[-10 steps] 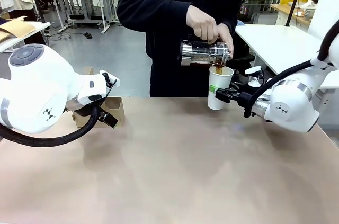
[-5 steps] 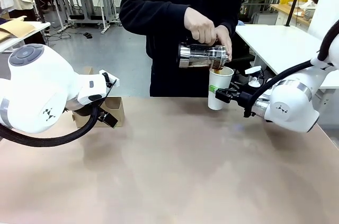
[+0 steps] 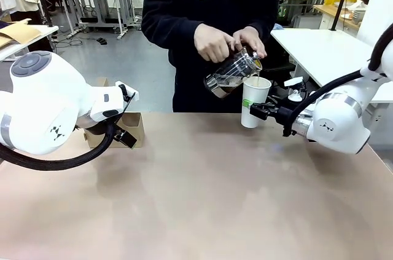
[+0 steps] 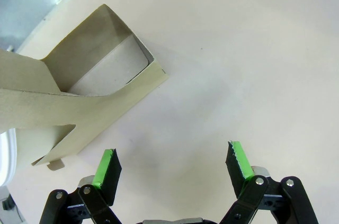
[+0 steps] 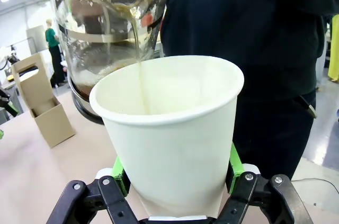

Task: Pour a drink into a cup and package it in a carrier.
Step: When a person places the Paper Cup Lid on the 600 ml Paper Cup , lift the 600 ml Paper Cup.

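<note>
The table (image 3: 202,204) lies wide and bare ahead of both grippers, with plenty of open room between them. Its far edge runs just past the right gripper (image 5: 177,172). The person (image 3: 215,20) stands beyond that edge, cut off at the top of the front view.

The carrier (image 4: 79,94) sits just ahead of the left gripper (image 4: 172,155) and off to one side. That gripper's fingers stand wide apart over bare tabletop, touching nothing. The left wrist view cuts off part of the carrier at its edge, and the left arm (image 3: 49,106) covers most of it in the front view.

A glass jug (image 3: 232,72), held in the person's hand (image 3: 214,42), tilts right above the right gripper. That gripper is clamped on the lower part of the white cup (image 5: 172,128), a green pad on each side. A thin brown stream of the drink (image 5: 140,75) falls from the jug's lip into the cup. The cup's near wall hides how full it is.
</note>
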Robot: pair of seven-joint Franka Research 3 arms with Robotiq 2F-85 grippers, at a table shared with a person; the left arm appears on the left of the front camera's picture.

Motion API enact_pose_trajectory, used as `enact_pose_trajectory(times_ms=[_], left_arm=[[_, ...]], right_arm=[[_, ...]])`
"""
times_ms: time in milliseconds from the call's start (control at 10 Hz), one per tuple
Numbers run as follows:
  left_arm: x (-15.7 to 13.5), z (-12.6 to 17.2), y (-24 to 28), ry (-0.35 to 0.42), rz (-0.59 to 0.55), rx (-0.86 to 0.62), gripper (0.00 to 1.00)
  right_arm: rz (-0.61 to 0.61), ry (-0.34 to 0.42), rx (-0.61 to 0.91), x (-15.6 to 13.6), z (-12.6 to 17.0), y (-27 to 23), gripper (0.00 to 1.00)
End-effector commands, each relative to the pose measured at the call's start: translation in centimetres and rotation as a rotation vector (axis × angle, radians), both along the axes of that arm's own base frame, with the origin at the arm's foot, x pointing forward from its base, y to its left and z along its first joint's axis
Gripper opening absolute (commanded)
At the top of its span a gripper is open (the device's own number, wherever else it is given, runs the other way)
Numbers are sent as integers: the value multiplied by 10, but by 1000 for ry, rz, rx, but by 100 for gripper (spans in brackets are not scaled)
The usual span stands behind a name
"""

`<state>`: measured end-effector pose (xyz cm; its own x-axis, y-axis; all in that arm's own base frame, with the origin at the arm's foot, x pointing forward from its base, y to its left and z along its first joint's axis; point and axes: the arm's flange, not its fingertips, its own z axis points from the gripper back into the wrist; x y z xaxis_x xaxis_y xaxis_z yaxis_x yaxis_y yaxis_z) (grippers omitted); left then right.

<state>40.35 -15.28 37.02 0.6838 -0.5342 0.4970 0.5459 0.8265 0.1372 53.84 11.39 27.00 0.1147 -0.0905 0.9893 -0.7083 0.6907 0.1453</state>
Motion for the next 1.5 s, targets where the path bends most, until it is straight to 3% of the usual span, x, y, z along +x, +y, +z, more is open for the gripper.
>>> enact_pose_trajectory(times_ms=[0,1400], left_arm=[[0,0,1,0,1,-2,100],[0,0,1,0,1,-2,100]], right_arm=[[-7,1,6,-1,5,2,80],[-7,1,6,-1,5,2,80]])
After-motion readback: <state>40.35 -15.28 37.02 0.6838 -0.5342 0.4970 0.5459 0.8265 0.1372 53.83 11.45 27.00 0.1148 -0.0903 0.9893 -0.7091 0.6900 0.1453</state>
